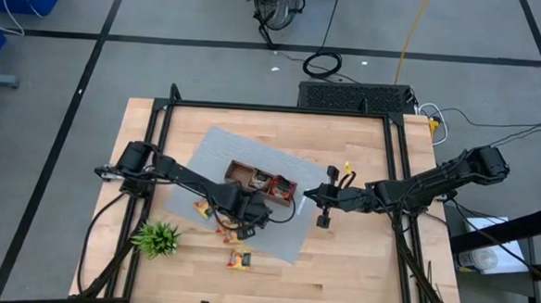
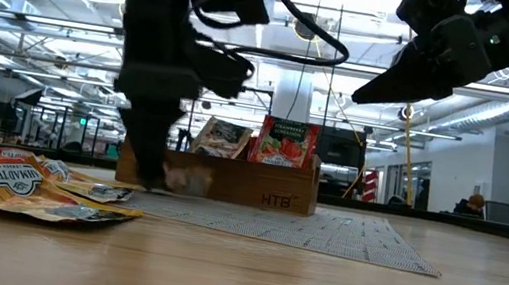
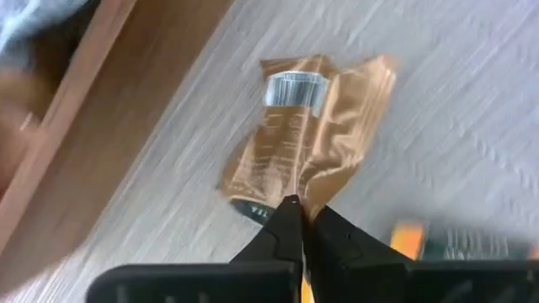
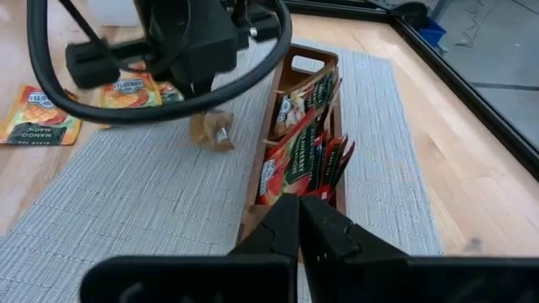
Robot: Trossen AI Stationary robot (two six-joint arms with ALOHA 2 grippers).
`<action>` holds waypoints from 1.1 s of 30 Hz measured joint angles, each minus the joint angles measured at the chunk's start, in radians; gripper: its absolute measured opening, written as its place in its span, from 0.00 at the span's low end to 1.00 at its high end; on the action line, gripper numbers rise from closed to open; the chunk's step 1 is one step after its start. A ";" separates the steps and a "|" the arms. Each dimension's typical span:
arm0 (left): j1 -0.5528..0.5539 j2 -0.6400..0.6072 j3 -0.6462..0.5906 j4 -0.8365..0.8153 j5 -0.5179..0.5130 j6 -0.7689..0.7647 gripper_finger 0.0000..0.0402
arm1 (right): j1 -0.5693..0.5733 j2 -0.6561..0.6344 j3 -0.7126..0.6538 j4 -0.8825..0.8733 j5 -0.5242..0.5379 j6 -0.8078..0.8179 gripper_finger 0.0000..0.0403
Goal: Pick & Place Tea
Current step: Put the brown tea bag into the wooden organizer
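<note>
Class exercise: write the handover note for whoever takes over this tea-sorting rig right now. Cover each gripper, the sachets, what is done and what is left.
Left gripper: shut on the edge of a tan sachet, on the grey mat beside the wooden tray.
Right gripper: shut, empty, above the tray's red end.
Done: red sachets stand in the tray.
Left: orange-yellow sachets on the mat and the bare table.

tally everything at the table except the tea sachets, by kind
robot arms: 2
wooden tray: 1
green plant: 1
grey mat: 1
total: 5
</note>
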 joint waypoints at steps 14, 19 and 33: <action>0.096 0.010 0.387 -0.547 0.003 0.225 0.00 | 0.000 0.000 0.000 0.000 0.001 0.000 0.00; 0.177 0.082 0.457 -0.698 0.005 0.282 0.00 | 0.000 0.000 0.000 0.000 0.002 -0.001 0.00; 0.196 0.203 0.586 -0.694 -0.019 0.458 0.00 | 0.000 0.000 0.000 0.000 0.003 -0.024 0.00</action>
